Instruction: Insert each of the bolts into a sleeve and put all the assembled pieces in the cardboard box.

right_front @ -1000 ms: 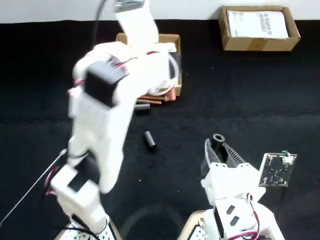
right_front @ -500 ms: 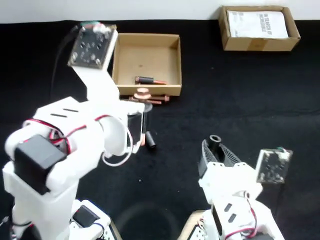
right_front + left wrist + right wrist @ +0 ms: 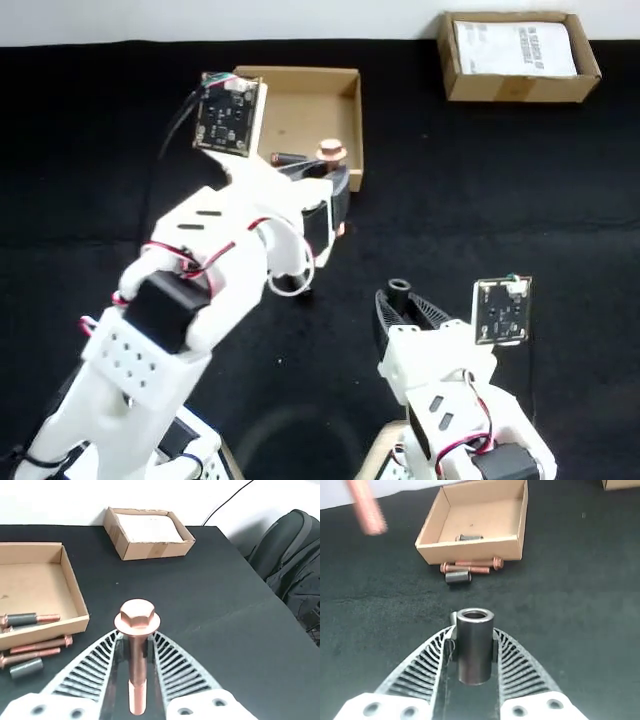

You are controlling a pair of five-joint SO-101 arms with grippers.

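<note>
The cardboard box [image 3: 30, 585] contains one assembled piece [image 3: 27, 619] near its front wall. A second box [image 3: 515, 90] holds a white sheet [image 3: 515, 48]. Two loose bolts [image 3: 472, 566] lie outside along the front wall, with a loose sleeve [image 3: 458, 576] just beside them. The left gripper [image 3: 135, 639] clamps a bolt [image 3: 136, 625] head up. The right gripper [image 3: 474, 630] clamps a sleeve [image 3: 474, 650] upright.

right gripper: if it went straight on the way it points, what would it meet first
Probably the loose sleeve and the two bare bolts lying just in front of the cardboard box, then the box's front wall. Depth is unclear.
</note>
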